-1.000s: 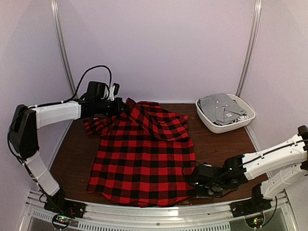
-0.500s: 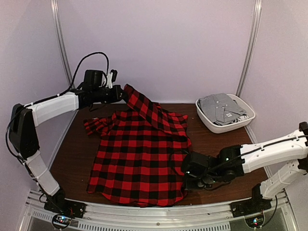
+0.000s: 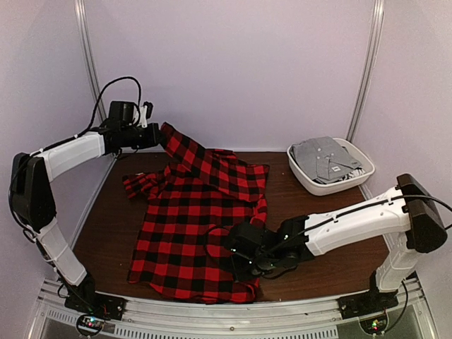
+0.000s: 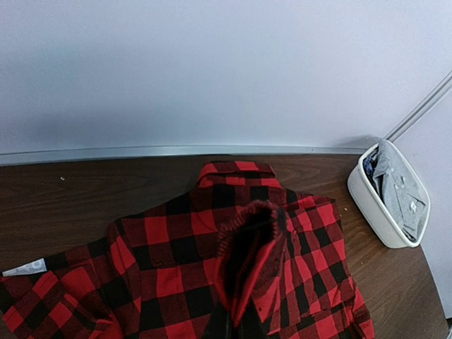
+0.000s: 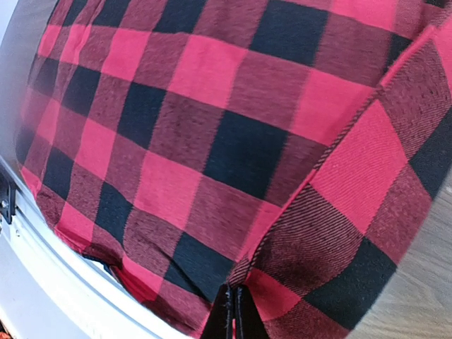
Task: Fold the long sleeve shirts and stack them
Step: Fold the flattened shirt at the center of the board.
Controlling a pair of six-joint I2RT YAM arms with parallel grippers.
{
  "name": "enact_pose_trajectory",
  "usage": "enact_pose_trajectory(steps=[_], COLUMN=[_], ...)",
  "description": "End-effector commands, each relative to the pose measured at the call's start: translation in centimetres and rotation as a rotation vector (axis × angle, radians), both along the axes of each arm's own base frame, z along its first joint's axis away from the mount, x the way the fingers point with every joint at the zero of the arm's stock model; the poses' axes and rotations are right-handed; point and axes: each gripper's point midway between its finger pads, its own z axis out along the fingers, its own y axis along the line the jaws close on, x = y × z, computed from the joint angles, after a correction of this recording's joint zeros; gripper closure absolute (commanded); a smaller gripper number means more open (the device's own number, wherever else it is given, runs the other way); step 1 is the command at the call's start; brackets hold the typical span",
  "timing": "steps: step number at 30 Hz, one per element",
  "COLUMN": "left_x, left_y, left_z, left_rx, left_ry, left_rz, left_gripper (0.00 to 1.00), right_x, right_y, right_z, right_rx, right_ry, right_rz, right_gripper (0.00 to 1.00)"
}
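**Flannel shirt part-folded; both grippers clamped on cloth.**
Top view: the red-and-black buffalo-check flannel shirt (image 3: 185,226) lies on the dark brown worktop (image 3: 310,200), left and middle. The left gripper (image 3: 157,135) holds the raised end of a sleeve near the far-left corner, and the right gripper (image 3: 232,248) pinches the side hem over the body. Left wrist: cloth droops limply from the closed gripper. Right wrist: closed fingertips (image 5: 225,316) grip the stitched hem. Judged light and soft, not slippery; best held at seams and hems.

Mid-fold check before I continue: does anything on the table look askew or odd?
On the red-and-black checked flannel shirt, the sleeve nearest the left arm is bunched beside the body instead of lying flat. The white basket of grey shirts looks orderly.
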Motion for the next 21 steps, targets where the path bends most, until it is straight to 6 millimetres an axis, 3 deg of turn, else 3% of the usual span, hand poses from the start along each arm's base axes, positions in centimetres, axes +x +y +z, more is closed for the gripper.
enact_pose_trajectory(steps=[1,8,21], left_x=[0.5,0.7,2.8], left_y=[1.7,3.2,3.4], left_z=[2.6,4.3,2.2], left_rx=[0.048,0.057,0.096], left_ry=[-0.076,-0.110,-0.108], left_rz=[0.042,0.075,0.102], left_gripper=[1.00,1.00,1.00], right_x=[-0.2,0.1,-0.4], right_y=[3.0,4.2,1.8], right_z=[0.0,0.1,0.5], right_rx=[0.062,0.025,0.050], right_ry=[0.018,0.011,0.026], right_rz=[0.115,0.192,0.156], right_gripper=[1.00,1.00,1.00])
